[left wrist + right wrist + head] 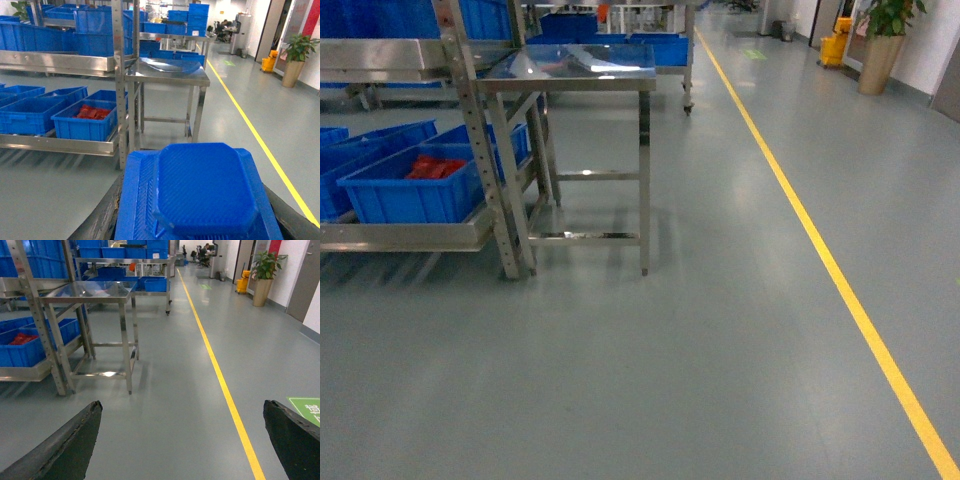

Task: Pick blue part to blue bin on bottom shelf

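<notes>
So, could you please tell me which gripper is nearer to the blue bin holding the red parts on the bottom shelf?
Left, probably. The left gripper faces the bin of red parts on the bottom shelf; the right gripper sees it at its far left.

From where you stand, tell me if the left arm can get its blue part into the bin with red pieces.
Probably not yet. The blue bin on the bottom shelf sits well ahead across bare floor; the base likely must roll closer first.
</notes>
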`<state>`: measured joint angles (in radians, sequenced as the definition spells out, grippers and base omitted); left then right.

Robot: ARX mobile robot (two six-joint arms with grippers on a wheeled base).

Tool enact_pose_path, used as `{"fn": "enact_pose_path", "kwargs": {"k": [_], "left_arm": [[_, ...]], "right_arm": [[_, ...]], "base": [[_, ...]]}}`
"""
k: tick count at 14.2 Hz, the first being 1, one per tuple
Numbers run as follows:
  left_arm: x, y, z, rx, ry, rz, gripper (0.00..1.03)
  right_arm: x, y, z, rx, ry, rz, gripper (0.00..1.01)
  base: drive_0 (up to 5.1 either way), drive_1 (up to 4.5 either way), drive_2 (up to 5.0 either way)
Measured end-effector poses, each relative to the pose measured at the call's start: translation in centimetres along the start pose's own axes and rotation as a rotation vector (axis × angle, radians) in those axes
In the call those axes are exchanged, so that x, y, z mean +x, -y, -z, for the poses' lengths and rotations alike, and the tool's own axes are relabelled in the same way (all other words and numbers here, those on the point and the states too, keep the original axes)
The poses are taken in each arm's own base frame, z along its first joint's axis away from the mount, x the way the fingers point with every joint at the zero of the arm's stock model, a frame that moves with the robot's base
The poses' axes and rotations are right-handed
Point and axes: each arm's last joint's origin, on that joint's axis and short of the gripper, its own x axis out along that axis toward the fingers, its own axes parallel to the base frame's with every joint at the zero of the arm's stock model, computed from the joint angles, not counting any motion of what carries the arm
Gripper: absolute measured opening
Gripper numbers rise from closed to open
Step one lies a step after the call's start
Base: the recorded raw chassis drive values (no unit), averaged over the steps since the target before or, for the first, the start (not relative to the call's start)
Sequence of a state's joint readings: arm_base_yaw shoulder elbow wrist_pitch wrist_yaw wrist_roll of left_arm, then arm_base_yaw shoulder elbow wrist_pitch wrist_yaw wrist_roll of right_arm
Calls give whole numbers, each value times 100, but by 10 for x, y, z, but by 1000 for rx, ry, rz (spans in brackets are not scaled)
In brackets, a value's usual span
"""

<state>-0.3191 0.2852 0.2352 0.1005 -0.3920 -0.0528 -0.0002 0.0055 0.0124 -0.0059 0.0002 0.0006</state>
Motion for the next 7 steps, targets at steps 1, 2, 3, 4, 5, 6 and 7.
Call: {"fn": "enact_pose_path", "kwargs": {"k": [1, 2, 3, 4, 5, 6, 7], "left_arm": [[0, 0, 0, 0, 0, 0, 44], [0, 0, 0, 0, -1, 0, 44], [0, 0, 0, 0, -2, -1, 44], [0, 0, 0, 0, 0, 0, 44], [0, 0, 0, 0, 0, 0, 44], [0, 0, 0, 1, -3, -1, 44], [0, 0, 0, -1, 2, 0, 44]], "right_arm": [[0, 0, 0, 0, 0, 0, 98], [0, 0, 0, 0, 0, 0, 98], [0, 0, 0, 0, 0, 0, 98], [0, 0, 0, 0, 1, 0, 98], [0, 0, 0, 0, 0, 0, 98], [0, 0, 0, 0, 0, 0, 98], [0, 0, 0, 0, 1, 0, 98]], "base": [[-2, 410, -414], [-2, 410, -414], [-2, 410, -414], [-1, 411, -413], [-7, 405, -420], [-12, 400, -424], [-8, 404, -420]]}}
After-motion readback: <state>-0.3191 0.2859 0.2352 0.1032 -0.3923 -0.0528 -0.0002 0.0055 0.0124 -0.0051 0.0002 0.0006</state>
